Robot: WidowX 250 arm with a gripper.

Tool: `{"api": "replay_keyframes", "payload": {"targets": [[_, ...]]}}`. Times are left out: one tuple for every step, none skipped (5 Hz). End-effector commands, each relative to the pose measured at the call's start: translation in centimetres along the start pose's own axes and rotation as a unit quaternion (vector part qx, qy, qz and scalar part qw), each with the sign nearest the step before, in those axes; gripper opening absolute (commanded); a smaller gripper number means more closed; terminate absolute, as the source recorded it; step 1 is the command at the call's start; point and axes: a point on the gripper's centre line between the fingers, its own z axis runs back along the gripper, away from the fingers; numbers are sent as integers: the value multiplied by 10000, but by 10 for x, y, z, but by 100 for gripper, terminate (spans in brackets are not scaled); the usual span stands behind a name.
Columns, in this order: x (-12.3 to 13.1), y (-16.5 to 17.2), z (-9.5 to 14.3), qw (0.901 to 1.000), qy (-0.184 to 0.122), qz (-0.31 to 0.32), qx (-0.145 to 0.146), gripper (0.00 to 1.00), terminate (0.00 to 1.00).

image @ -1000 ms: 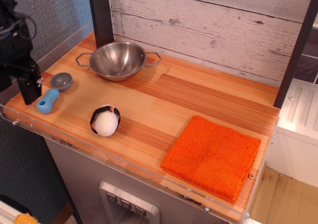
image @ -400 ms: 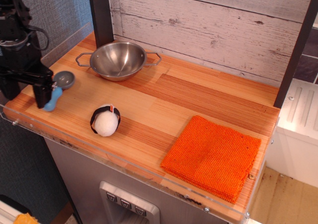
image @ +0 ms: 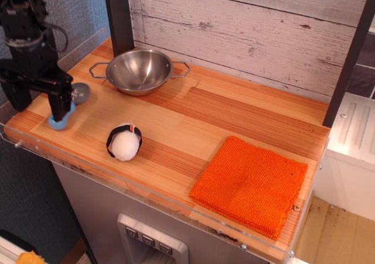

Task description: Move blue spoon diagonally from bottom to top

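Blue spoon (image: 65, 112) at the near-left corner of the counter (image: 193, 123), flat on the wood, grey bowl end toward the far side, blue handle end toward the near edge. Gripper (image: 40, 103) down over the handle, one finger (image: 60, 105) planted right on it, the other out past the counter's left side with open space between them. Spread wide, then, nothing clamped; probably set astride the handle because that thick plastic part is the easiest place to pinch. Whether the finger actually touches the plastic or sits just above it: cannot tell. Most of the handle hidden behind that finger; only the rounded near tip and part of the grey bowl on show. Hole in the handle end not to be made out. Upper arm cut off by the top and left edges. Steel bowl (image: 139, 71) on the far side, close to the spoon's likely diagonal path, so a lift clear of its rim probably needed. White and black toy (image: 124, 141) just right of the spoon, apart from it. Orange cloth (image: 252, 185) well away at the near right, out of play. Task judged barely begun, spoon not yet gripped.
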Motion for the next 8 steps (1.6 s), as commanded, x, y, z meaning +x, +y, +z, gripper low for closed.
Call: {"api": "replay_keyframes", "payload": {"targets": [[11,-5,2,9996,-205,-141,147,100,0],[14,-8,-19,9995,-214,-88,211,100,0],[16,-8,-30,9990,-319,3,320,100,0],[17,-8,-25,9982,-515,4,307,0,0],[19,-5,6,9978,-630,-23,190,0,0],[18,-3,43,9971,-730,83,-184,0,0],[12,-8,79,9954,-856,262,-344,0,0],[21,-54,104,9932,-1011,-158,-564,0,0]]}}
